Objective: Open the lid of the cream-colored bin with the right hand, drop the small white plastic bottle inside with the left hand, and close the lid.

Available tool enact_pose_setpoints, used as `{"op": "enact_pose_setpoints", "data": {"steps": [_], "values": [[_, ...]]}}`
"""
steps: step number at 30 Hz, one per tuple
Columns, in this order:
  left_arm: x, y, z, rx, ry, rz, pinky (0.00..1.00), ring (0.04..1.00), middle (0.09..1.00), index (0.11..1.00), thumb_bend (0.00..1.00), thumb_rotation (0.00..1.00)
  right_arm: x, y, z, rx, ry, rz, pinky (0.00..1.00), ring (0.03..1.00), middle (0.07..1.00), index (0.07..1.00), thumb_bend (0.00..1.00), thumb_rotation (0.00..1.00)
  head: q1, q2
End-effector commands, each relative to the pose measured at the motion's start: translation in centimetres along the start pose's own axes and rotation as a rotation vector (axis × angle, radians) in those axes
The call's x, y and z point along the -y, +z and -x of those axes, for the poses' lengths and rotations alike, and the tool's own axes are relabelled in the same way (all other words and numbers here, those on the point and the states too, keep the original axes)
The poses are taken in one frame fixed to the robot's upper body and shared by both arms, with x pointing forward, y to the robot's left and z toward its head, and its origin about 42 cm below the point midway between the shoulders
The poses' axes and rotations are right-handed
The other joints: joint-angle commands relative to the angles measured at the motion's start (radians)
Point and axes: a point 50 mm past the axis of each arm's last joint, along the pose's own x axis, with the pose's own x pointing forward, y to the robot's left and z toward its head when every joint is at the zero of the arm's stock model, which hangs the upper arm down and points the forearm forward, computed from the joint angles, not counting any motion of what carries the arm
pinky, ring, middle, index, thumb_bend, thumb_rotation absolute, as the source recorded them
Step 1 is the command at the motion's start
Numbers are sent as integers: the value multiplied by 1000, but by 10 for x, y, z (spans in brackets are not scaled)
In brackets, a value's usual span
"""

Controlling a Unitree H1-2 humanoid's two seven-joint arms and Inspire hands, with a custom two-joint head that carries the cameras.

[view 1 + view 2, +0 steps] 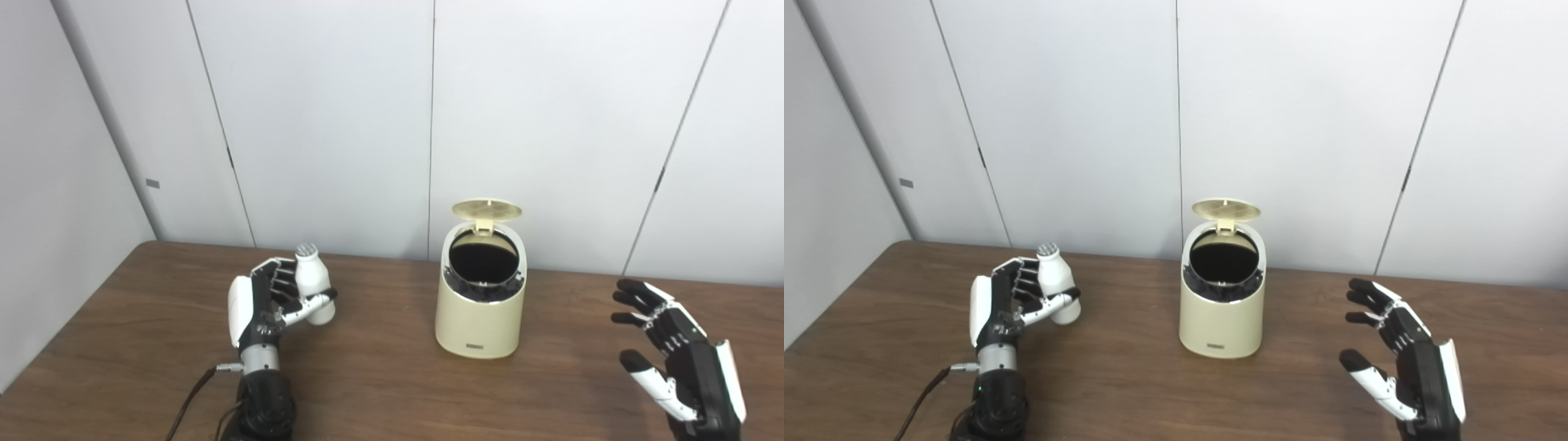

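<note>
The cream-colored bin (479, 318) stands mid-table with its round lid (487, 210) flipped up at the back, showing a dark opening. To the left of the bin, my left hand (263, 303) is shut on the small white plastic bottle (312, 285), which it holds upright and a little tilted close to the tabletop. My right hand (674, 352) is open, fingers spread, well to the right of the bin and touching nothing.
The brown wooden table (380, 380) runs to a grey panelled wall at the back. A cable (190, 398) trails from my left wrist toward the front edge.
</note>
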Motion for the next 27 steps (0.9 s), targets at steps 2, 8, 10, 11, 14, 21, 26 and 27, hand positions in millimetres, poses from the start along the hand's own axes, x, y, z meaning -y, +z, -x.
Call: {"op": "enact_pose_setpoints", "data": {"steps": [2,8,10,11,14,21,26,27], "values": [[-3,22,-20,75,59,39,316,431,472,502,505,0,-1,15,-12,83,1,-13,647,772,793,745,725,613,0,0],[-6,22,-21,104,76,19,319,432,472,495,505,0,-1,14,-12,81,2,-6,651,773,798,751,726,627,-1,-4],[-6,22,-20,107,77,17,324,435,470,491,505,0,-1,14,-12,84,0,-5,648,769,793,750,724,631,-1,-4],[-7,21,-20,110,75,13,328,438,471,490,506,0,-1,14,-12,84,-1,-7,648,768,792,751,723,629,-4,-4],[-8,23,-17,129,65,11,333,438,471,492,506,0,-1,14,-12,82,-3,-12,649,769,792,753,716,620,-8,-4],[-9,61,-3,333,18,67,338,435,477,493,505,0,-4,16,-12,75,7,-3,646,769,798,756,724,631,-23,-7],[-12,90,7,439,1,103,372,465,491,462,504,0,-8,15,-13,75,14,9,679,788,806,755,690,616,-35,-16],[-13,97,10,464,-2,111,385,487,496,449,503,0,-9,15,-14,80,14,23,699,798,807,755,683,617,-38,-17]]}}
